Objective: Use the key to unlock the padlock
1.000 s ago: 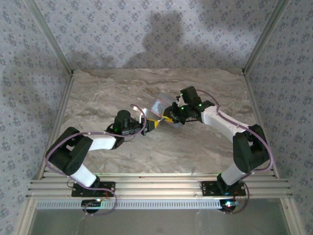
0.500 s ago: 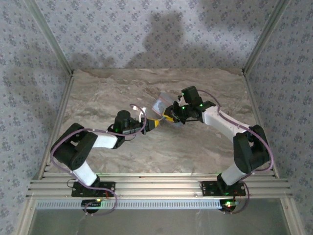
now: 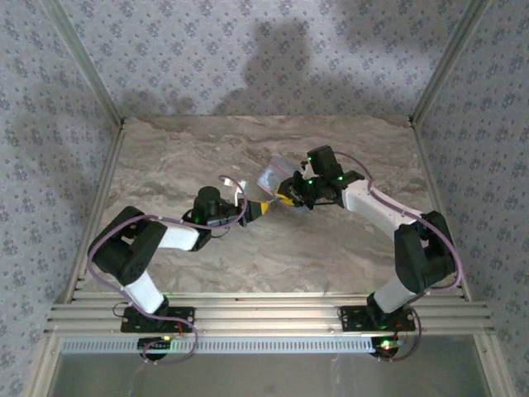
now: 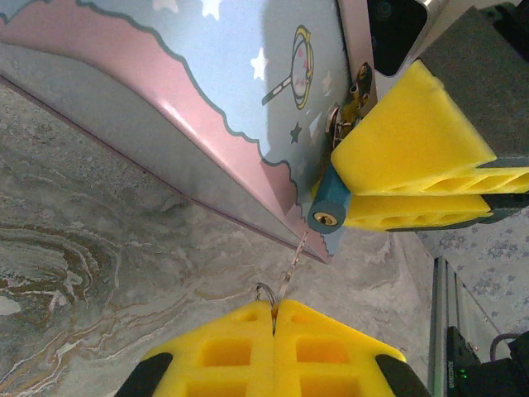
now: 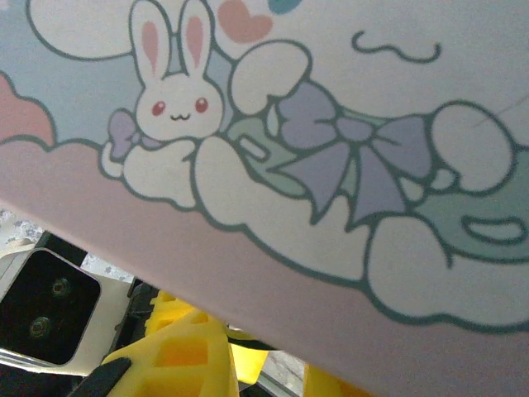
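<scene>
**Left claw.** In the left wrist view the left claw is nearest. Its yellow foam fingers are clenched flat together, and the key is pinched by its ringed head at the seam between them. The thin shaft points up and away towards the lock.

**Padlock.** The padlock is a small dark blue block hanging at the front edge of the box, just under the metal latch fitting. Its brass keyhole face is turned towards the key. The key tip lies just beside that face, low and to the left of the keyhole. The keyhole looks unobstructed, so I judge the key is not yet inserted.

**Right claw.** The right claw comes in from the far side. Its two foam fingers are clamped on the padlock body and steady it. The shackle is hidden behind the upper finger, so I cannot tell whether it is latched.

**Box and counter.** The pastel box stands tilted, with one edge raised off the marbled counter. In the overhead view both claws meet at its near corner.

**Progress.**
- Done: the key is picked up, the padlock is secured, and the two are roughly aligned.
- Outstanding: a small correction to seat the tip in the keyhole, then insertion, the turn, and release of the shackle.

I judge the task to be at about its midpoint, and nothing visible indicates that the lock is open.
</scene>
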Tool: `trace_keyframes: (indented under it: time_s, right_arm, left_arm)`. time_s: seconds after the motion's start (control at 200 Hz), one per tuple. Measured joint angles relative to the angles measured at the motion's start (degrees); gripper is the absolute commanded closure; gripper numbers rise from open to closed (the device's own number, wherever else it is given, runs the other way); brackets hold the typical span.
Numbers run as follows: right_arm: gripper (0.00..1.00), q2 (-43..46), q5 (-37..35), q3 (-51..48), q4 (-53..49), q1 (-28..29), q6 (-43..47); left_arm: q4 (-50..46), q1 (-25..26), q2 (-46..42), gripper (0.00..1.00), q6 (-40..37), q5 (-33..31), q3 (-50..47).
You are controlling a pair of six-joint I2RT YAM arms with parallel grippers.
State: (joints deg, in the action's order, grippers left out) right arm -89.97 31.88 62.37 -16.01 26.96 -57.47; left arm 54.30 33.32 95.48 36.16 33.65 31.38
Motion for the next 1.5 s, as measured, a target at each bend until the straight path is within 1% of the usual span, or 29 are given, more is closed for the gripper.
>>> trace_keyframes:
  time_s: [0.799, 1.499]
  right_arm:
    - [1.00, 0.00, 0.04, -0.63, 1.31, 0.02, -0.39]
    - [1.00, 0.00, 0.07, -0.63, 1.53, 0.46, -0.81]
  left_arm:
    - [2.54, 0.07, 0.98, 1.00, 1.05, 0.39, 0.02]
    - [2.91, 0.11, 1.44, 1.00, 2.12, 0.83, 0.09]
